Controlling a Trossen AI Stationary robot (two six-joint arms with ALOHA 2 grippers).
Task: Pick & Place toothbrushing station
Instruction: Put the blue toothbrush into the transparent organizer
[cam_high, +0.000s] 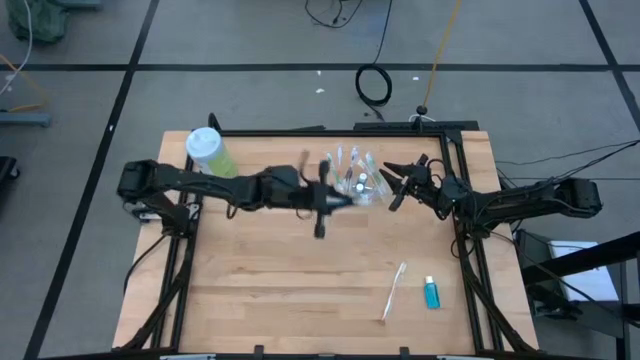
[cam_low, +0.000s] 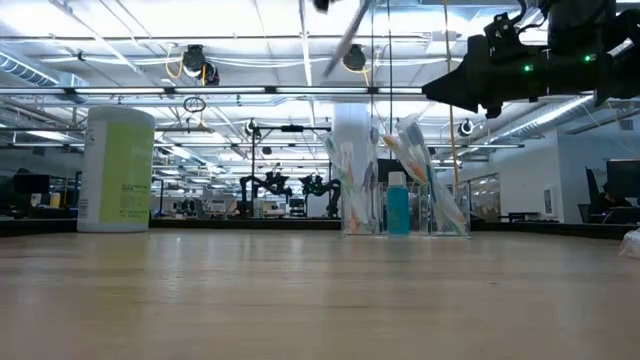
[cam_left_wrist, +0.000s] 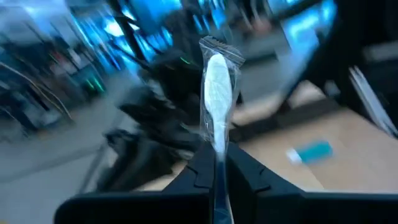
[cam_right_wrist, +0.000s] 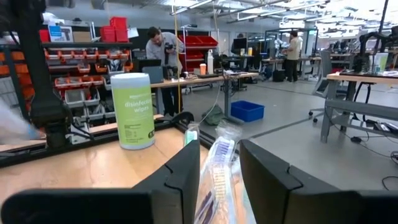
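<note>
Wrapped toothbrush (cam_left_wrist: 217, 93) pinched in the left gripper (cam_left_wrist: 214, 171) mid-frame, right gripper (cam_high: 402, 180) partly open beside the cup (cam_high: 362, 182).

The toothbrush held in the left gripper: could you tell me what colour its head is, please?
White, inside a clear wrapper; the toothbrush shows best in the left wrist view.

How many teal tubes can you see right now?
2. One teal tube lies flat near the table's front right, beside a loose toothbrush. Another stands in the cup at the back. Others may be hidden there.
</note>
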